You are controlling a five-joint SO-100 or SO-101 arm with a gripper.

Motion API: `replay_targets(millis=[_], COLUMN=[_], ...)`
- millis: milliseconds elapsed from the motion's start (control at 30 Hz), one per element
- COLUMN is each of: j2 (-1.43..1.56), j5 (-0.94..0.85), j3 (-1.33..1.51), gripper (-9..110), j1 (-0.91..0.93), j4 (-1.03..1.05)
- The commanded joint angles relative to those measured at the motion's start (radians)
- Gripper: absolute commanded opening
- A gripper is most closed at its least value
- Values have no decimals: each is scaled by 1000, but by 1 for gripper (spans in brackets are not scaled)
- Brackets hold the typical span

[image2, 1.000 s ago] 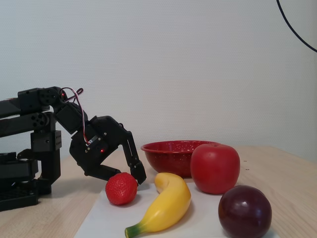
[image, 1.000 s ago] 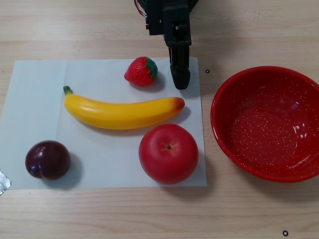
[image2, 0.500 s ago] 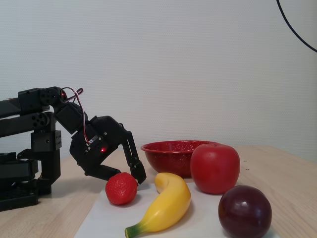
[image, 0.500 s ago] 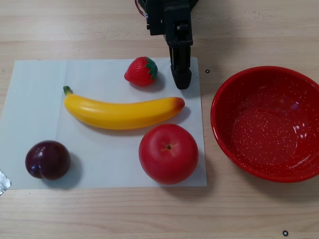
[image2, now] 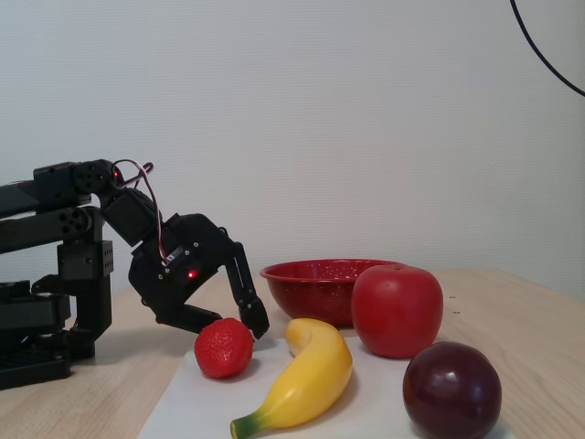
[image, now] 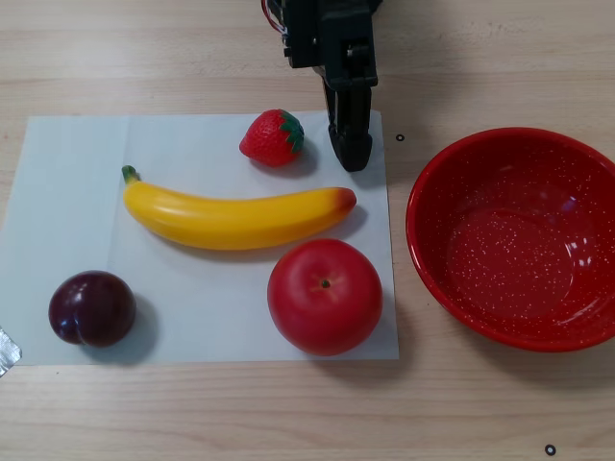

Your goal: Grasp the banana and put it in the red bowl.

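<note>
On the white sheet (image: 192, 327) covering the table (image: 480, 58), the banana (image: 235, 217) is lying flat between a strawberry (image: 273, 137) and a red apple (image: 324, 296). My hand (image: 352, 154) is hovering just above its blushed end, fingers looking apart, holding nothing. The red bowl (image: 452, 279) is sitting empty to the right in the other view

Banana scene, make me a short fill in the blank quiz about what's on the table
1. The banana lies on a sheet of white ____.
2. The red bowl holds ____.
3. The fruit nearest the gripper is the ____.
4. The dark fruit beside the apple in the fixed view is a ____.

Missing words: paper; nothing; strawberry; plum
</note>
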Motion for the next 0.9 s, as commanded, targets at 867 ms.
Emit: replay_targets(millis=[867], j2=[-670], j5=[126], j3=[-1140], gripper=[0], j1=[-245], j4=[627])
